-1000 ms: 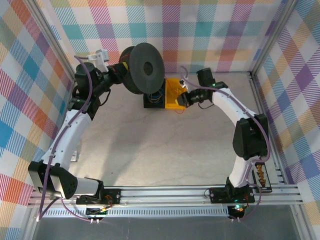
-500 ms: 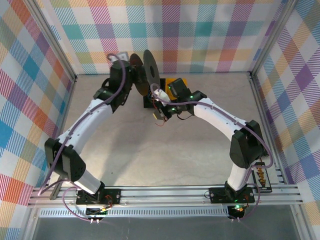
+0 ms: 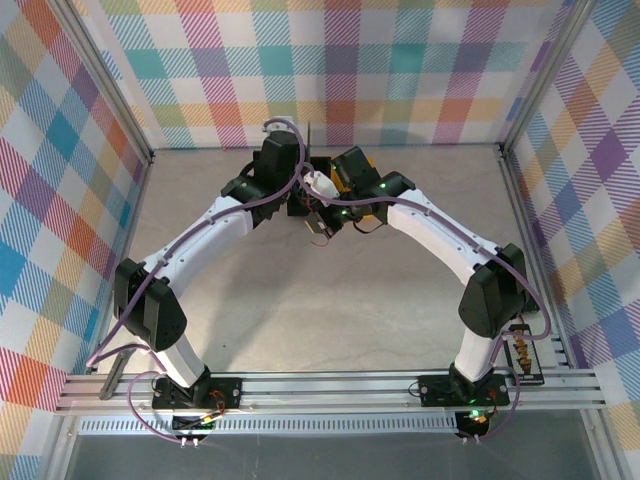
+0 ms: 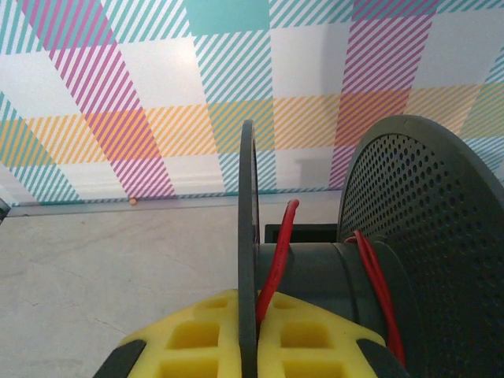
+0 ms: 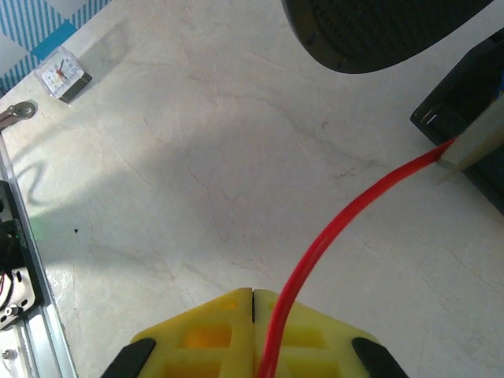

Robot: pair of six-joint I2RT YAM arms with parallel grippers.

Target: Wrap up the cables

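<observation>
Spool (image 4: pixel 409 236), black plastic, round: a thin flange is being seen edge-on and a second flange is being shown pierced all over with fine holes; the two are joined by a smooth dark hub. The spool is being held upright over the table (image 3: pixel 300 300), toward the middle of its far edge, close to the plaid wall.

Red cable (image 4: pixel 276 252), thin, glossy, round in section: a few turns are being carried on the hub, one strand against the thin flange and others against the perforated one. In the right wrist view a free length is being led in a curve over the pale, stone-like tabletop, from a pale flat piece (image 5: pixel 472 134) down to the right gripper.

Black box (image 5: pixel 472 169), rectangular, set on the table near the spool; its contents are being hidden.

Left gripper (image 4: pixel 250 315): yellow pocketed fingers (image 4: pixel 193 339) are being pressed shut on the thin flange, one on each face.

Right gripper (image 5: pixel 253 303): the yellow fingers are being pressed fully together, seam closed. The cable is being laid along one finger just beside the seam; whether it is pinched cannot be told.

Small square item (image 5: pixel 61 75), white-faced, dark-cased, lying on the table well apart.
</observation>
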